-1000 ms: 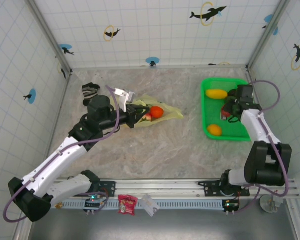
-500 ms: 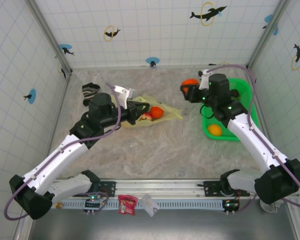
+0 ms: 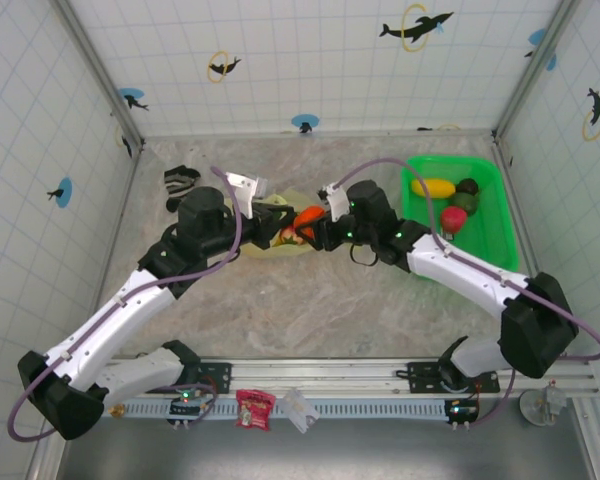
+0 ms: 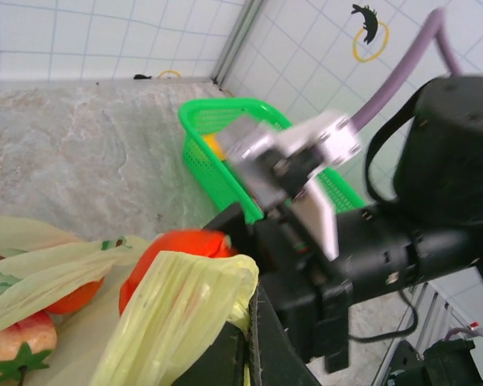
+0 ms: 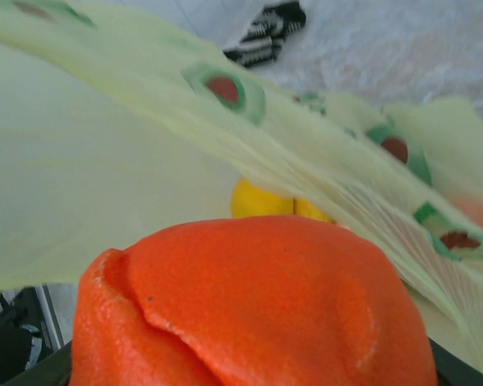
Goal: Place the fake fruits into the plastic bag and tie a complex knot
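While the left gripper point(image 3: 270, 214) is clamped tight on a bunched-up edge of the plastic bag point(image 4: 173, 310), holding that side of the mouth up, the right gripper point(image 3: 316, 228) sits right opposite it with its jaws closed around an orange fruit point(image 5: 258, 310). From the left wrist cam the two grippers are pretty much nose to nose, and the orange fruit is touching the pinched fold of pale-yellow plastic, right at the bag's opening.

Looking past it on the right wrist cam, the bag's top sheet stretches overhead with its red and green print, and there's a lemon-yellow fruit point(image 5: 266, 203) further inside. The left wrist cam also shows a second orange piece point(image 4: 76, 293) and a strawberry-looking one point(image 4: 12, 350) lying under the plastic.

From above, the bag lies on the marble-pattern table point(image 3: 310, 310) around the middle, a bit left. The green tub point(image 3: 488, 255) is well off to the right, with a long yellow fruit point(image 3: 433, 187), a dark brown one point(image 3: 467, 186), a green one point(image 3: 466, 201) and a red one point(image 3: 453, 217) in it. A striped sock point(image 3: 180, 180) sits near the far-left corner.
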`<move>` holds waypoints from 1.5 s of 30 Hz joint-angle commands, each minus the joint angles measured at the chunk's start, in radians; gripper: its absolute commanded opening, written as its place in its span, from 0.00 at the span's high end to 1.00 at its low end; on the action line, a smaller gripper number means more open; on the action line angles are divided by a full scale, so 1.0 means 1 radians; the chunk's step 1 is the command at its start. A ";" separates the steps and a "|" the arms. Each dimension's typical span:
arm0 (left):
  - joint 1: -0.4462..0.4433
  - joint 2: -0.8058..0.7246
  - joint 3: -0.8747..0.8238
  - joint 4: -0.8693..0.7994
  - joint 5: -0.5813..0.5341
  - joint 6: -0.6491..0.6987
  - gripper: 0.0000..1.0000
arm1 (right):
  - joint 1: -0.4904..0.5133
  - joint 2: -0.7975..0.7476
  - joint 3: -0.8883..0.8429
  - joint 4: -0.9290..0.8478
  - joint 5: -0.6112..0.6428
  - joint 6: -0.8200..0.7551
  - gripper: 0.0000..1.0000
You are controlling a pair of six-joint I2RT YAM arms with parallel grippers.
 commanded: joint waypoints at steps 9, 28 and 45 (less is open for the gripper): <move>-0.006 -0.038 0.020 -0.029 -0.006 0.048 1.00 | 0.042 0.222 0.084 0.152 0.046 0.090 0.47; -0.006 -0.261 -0.201 -0.119 -0.138 0.013 1.00 | 0.200 0.590 0.477 -0.016 0.128 0.080 0.15; -0.006 -0.514 -0.414 -0.200 -0.223 -0.169 1.00 | 0.151 0.180 0.076 -0.078 0.372 0.005 0.36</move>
